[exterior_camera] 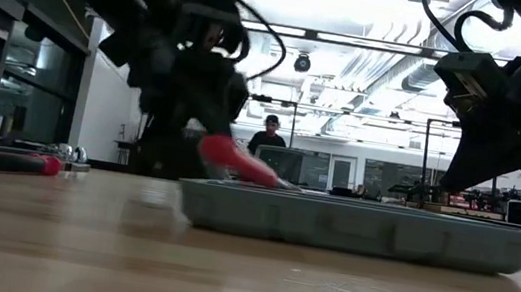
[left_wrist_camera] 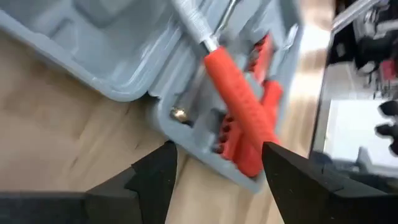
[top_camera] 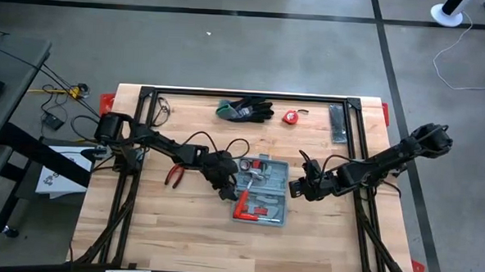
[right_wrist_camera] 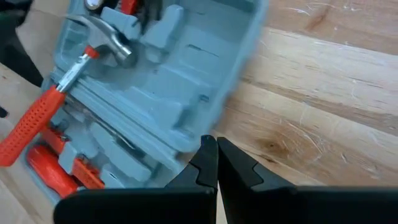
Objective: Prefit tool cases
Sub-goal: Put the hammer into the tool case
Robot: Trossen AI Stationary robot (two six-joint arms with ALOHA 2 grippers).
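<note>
Grey-blue plastic tool case (top_camera: 261, 191) lying open near the middle of the wooden table (top_camera: 140, 230), somewhat toward the near edge, with its moulded recesses facing up. A red-handled hammer (right_wrist_camera: 59, 102) rests across the tray, its steel head inside the case and its handle slanting out toward the case's left edge; smaller red-handled tools (right_wrist_camera: 59, 171) sit in recesses at the near end, while several recesses appear unfilled. The work therefore seems partly done: the hammer does not look fully seated, and red-handled pliers (top_camera: 175, 176) lie on the bare wood to the left of the case, apparently yet to be placed. The left gripper (left_wrist_camera: 214, 165) hovers at the left edge of the case with its jaws partly open, short of the hammer handle and holding nothing. The right gripper (right_wrist_camera: 216, 155) waits just beside the right edge of the case, jaws pressed together and empty. Along the far edge lie black-and-green gloves (top_camera: 245, 110), a small red object (top_camera: 290, 117) and a dark flat bar (top_camera: 338, 124), all well apart from the case. Open wood remains in front of the case toward the near edge and toward both near corners, giving room to move; the tighter spots are the two sides of the case, each with a gripper close by, and the black frame rails (top_camera: 358, 149) running along the table's edges.
</note>
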